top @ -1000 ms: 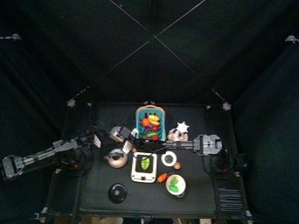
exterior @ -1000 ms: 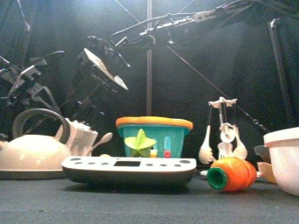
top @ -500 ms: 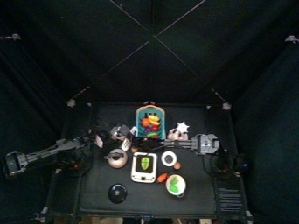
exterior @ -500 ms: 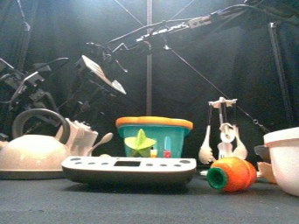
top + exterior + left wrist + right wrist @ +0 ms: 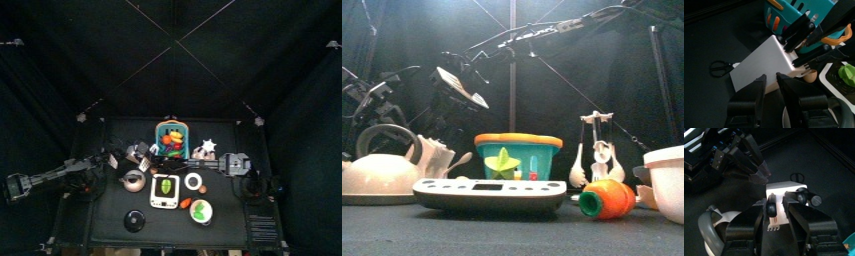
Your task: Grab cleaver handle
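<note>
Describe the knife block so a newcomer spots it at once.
Start at the teal basket with the orange rim in the middle of the table. Between it and the kettle stands the knife block. It is the only white, slanted block there, with black handles sticking out of it.

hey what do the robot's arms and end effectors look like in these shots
Both arms are black, jointed and thin, with cables along them. The left end effector has two flat, matte black fingers rising from blocky black mounts. The right end effector looks the same: two dark, broad fingers. No markings are readable.
</note>
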Controlling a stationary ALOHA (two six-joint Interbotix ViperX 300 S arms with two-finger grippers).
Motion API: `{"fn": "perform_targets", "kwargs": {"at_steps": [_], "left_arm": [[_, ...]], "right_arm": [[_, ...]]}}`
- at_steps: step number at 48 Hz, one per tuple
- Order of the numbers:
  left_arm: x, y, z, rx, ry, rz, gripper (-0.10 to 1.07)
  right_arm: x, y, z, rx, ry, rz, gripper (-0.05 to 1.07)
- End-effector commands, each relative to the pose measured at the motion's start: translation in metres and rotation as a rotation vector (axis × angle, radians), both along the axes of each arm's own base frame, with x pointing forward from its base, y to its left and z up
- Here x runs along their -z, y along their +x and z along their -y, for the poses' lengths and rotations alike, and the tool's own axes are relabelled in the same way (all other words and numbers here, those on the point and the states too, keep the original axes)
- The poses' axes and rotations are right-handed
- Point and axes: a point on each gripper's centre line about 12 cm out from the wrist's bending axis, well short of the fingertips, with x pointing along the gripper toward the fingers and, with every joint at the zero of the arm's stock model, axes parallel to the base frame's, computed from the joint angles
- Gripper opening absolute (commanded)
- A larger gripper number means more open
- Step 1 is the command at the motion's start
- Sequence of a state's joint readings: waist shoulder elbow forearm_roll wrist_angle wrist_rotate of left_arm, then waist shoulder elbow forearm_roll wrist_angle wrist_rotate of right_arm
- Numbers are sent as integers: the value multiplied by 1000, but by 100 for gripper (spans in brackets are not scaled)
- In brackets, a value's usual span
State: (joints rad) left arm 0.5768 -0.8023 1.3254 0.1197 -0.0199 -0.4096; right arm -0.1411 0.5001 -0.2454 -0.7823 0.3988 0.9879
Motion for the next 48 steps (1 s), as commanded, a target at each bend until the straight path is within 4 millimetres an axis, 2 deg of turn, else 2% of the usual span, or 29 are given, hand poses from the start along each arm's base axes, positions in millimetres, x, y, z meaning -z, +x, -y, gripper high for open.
{"fn": "perform_targets", "kwargs": {"at_steps": [1, 17, 48], "left_arm": [[-7, 3, -3, -3, 12, 22, 69], [-7, 3, -3, -3, 12, 22, 69], [-7, 3, -3, -2, 13, 21, 69]], "right_arm": [[-25, 1, 2, 2, -10, 52, 66], [-34, 3, -6, -10, -15, 68, 53], [-60, 0, -26, -18, -21, 90, 51]]}}
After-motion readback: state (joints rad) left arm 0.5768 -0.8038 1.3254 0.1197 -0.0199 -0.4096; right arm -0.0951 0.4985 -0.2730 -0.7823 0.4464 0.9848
